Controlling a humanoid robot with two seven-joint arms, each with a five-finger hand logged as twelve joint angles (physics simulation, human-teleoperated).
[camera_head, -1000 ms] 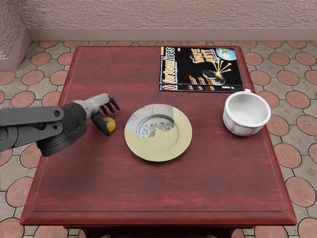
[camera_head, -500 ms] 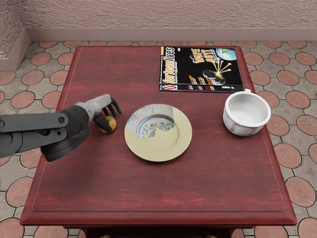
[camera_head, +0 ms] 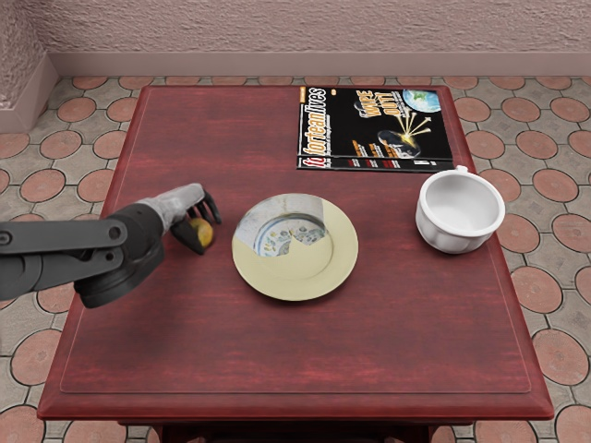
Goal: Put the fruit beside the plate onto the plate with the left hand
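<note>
A small yellow-brown fruit (camera_head: 203, 234) lies on the red wooden table just left of the plate (camera_head: 334, 263), a cream plate with a patterned centre. My left hand (camera_head: 196, 220) comes in from the left edge and sits over the fruit. Its dark fingers curl around the fruit from above and the sides. The fruit shows partly between the fingers and looks to be still at table height. The right arm is out of view.
A white mug (camera_head: 459, 210) stands right of the plate. A black magazine (camera_head: 371, 128) lies at the back of the table. The table's left edge (camera_head: 100, 221) runs under my forearm.
The spread fingers have come down and curled in around the fruit. The hand has shifted slightly left and the fruit has barely moved.
</note>
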